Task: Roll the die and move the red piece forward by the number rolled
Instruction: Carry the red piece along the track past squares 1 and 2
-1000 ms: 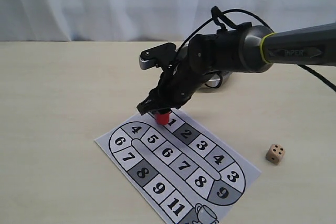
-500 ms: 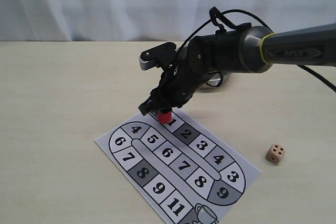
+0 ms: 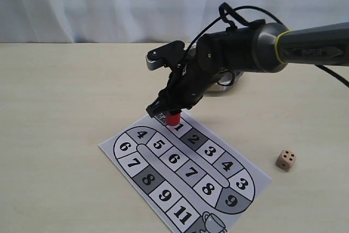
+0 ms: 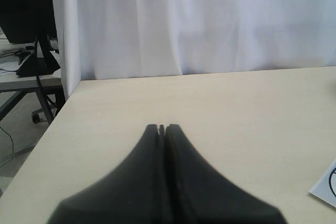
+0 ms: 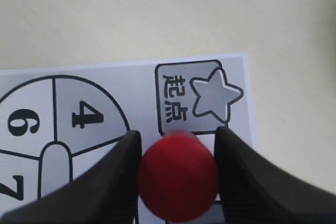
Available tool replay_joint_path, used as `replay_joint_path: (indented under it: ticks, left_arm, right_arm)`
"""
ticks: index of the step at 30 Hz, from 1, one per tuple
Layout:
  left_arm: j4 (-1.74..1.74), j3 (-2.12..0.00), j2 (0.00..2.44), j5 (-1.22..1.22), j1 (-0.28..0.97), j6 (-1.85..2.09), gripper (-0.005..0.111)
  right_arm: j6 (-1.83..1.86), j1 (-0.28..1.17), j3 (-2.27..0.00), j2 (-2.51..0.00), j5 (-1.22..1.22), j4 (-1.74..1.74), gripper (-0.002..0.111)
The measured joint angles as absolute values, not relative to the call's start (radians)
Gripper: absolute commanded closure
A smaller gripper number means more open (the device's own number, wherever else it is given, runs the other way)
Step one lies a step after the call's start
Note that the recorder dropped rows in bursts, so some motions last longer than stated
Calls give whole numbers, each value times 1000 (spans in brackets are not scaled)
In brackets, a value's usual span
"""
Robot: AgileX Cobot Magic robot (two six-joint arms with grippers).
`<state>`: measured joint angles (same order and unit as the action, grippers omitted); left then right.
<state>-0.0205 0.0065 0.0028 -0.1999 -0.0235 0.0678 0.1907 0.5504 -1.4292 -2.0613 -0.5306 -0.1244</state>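
Far left, our left hand point(image 4: 161, 129) is closed on nothing, fingers pressed together above bare tabletop point(image 4: 236, 108), well apart from the play. Moving right, the board point(image 3: 188, 173) lies flat, and in the exterior view its numbered track runs from square 1 toward 4 o'clock. At the head of that track our right hand point(image 3: 170, 114) grips the red piece point(image 3: 173, 119), with a finger point(image 5: 113, 182) on either side of the upright cylinder. The red piece sits just past the star square, at square 1; we cannot tell whether it touches the paper. Farthest right, the die point(image 3: 285, 160) rests off the board, about 4 o'clock from the red piece, its dark pips visible. We judge the coming move runs down the track toward 4 o'clock, with the right arm the one placed for it.
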Motion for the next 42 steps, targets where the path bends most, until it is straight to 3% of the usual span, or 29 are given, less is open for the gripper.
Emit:
replay_joint_path:
  ticks: [19, 42]
  left_arm:
    - [-21, 7, 3, -200, -23, 68, 107]
    - [-21, 7, 3, -200, -23, 68, 107]
  right_arm:
    - [174, 517, -1211, -1953, -464, -99, 104]
    - [166, 517, -1209, -1921, -444, -128, 104]
